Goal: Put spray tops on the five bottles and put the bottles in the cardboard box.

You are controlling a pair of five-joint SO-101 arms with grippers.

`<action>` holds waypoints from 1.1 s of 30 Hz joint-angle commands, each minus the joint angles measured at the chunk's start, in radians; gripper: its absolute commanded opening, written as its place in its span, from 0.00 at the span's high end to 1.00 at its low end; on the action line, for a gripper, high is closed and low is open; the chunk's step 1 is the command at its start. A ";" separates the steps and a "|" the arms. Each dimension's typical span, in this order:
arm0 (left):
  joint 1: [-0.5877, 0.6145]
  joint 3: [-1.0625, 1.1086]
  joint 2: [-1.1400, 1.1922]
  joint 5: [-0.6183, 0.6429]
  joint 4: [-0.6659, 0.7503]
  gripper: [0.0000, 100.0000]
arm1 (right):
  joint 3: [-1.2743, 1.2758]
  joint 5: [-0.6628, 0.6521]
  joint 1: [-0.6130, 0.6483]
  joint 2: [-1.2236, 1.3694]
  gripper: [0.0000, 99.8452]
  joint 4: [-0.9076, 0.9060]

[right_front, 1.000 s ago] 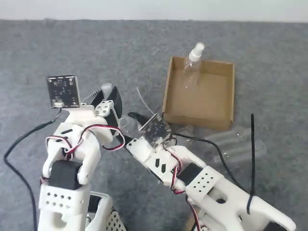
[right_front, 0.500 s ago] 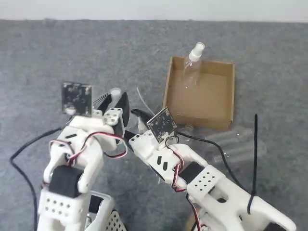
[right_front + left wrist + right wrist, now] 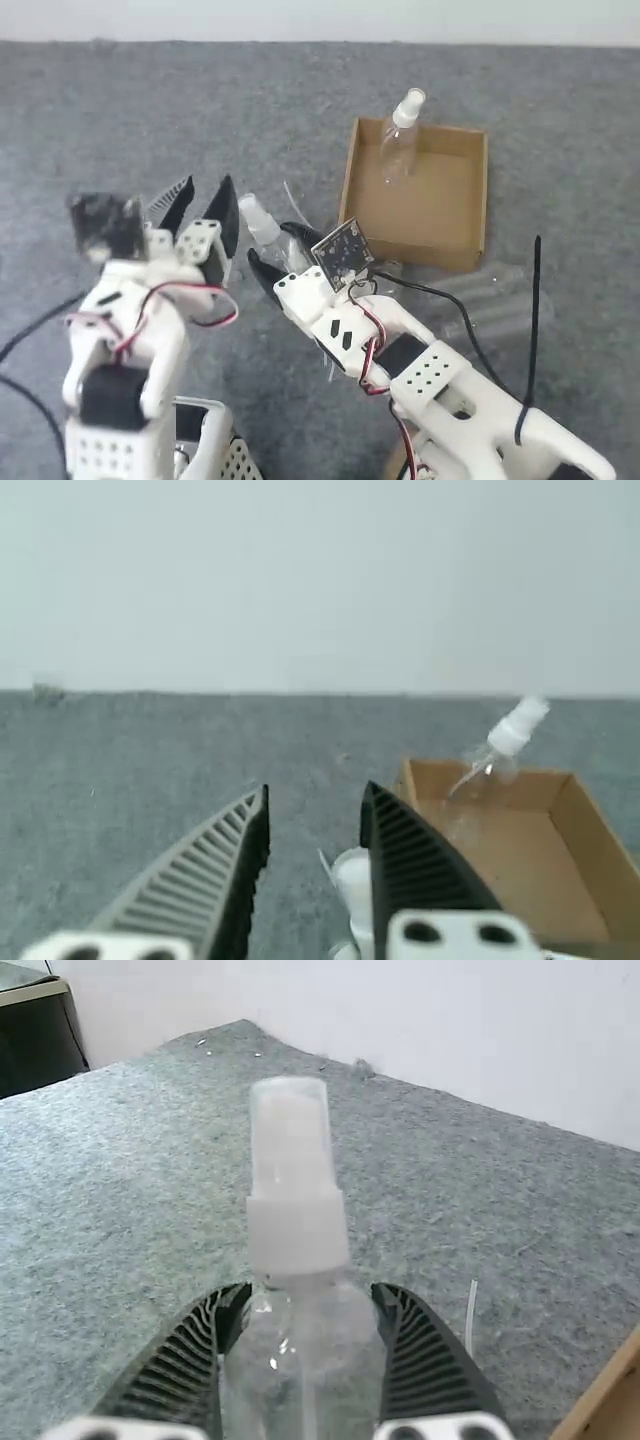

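Observation:
My right gripper is shut on a clear bottle that carries a white spray top; the bottle stands upright between the ribbed fingers. Just left of it, my left gripper is open, its fingers apart and holding nothing. In the left wrist view the left gripper looks toward the spray top, which is partly hidden behind one finger. The cardboard box lies to the right, and one bottle with a spray top stands in its far left corner.
Clear bottles lie on the grey carpet in front of the box, partly under the right arm's black cable. A thin white dip tube lies between the grippers and the box. Open carpet stretches to the far left.
My left gripper has let go of the spray top, opened and risen a little. The bottle stays in my right gripper, which shifted slightly right.

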State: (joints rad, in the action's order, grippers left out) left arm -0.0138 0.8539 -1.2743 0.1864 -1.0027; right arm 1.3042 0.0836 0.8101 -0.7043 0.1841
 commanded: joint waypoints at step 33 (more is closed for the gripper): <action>0.080 -0.007 -0.103 -0.064 -0.049 0.89 | 0.003 0.011 -0.015 -0.047 0.99 0.022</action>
State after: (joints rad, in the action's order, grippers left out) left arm 0.0000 0.8569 -1.3341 0.1020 -1.0641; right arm 1.3303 0.0836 0.8055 -0.7043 0.1841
